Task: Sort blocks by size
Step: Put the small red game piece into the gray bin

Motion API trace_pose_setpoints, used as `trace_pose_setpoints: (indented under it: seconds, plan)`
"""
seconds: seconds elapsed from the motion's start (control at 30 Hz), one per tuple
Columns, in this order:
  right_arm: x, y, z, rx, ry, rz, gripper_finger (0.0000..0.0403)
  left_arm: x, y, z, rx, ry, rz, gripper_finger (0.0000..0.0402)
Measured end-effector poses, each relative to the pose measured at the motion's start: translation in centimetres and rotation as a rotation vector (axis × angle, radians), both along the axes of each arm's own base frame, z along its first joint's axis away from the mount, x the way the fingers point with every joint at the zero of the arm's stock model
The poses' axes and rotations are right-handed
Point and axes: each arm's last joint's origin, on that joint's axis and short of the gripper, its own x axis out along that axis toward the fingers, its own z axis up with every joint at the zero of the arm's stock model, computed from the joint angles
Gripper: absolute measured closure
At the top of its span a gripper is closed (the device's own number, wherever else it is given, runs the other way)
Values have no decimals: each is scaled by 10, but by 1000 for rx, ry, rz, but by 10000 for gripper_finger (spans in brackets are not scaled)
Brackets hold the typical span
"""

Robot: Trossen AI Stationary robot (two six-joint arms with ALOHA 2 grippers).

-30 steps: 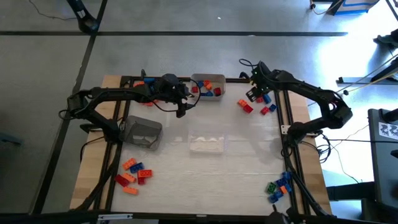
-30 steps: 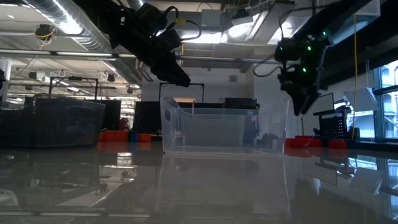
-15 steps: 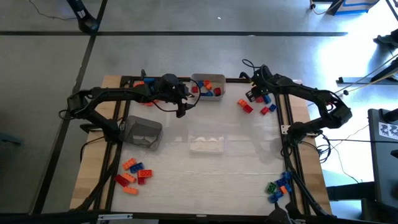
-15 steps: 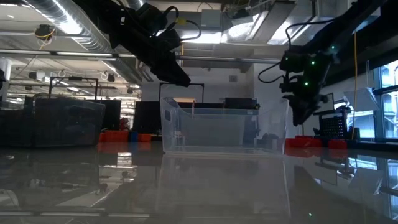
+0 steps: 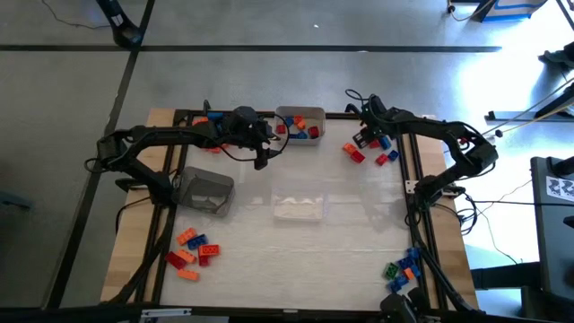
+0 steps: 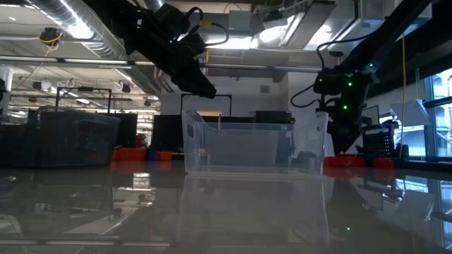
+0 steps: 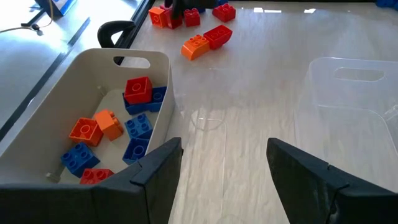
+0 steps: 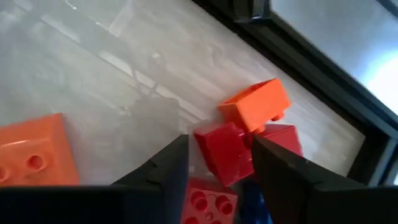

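My right pincer (image 8: 214,165) is down over the far-corner pile of blocks (image 5: 368,149), fingers parted, a red block (image 8: 227,151) between the tips, nothing gripped yet. An orange block (image 8: 255,104) leans on it, so I'd close slow and lift straight. Left pincer (image 7: 221,171) waits open beside the white bin (image 7: 87,71).

Two dark, slender, jointed robot arms, the left arm (image 5: 170,136) and the right arm (image 5: 439,135), each with thin black cables looping along its links. Small green lights glow on the right arm's wrist. Each arm ends in two flat, matte black fingers.
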Motion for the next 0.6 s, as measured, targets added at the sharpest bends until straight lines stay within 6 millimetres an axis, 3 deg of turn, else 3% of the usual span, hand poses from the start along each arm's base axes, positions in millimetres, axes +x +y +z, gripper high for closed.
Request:
trace_pose_setpoints:
  seconds: [0.17,0.6]
  plan:
    - [0,0,-1,0,10,14,209,0,0,0,1,0,-1,179]
    - [3,3,-6,122,-77,47,234,0,0,0,-1,0,0,179]
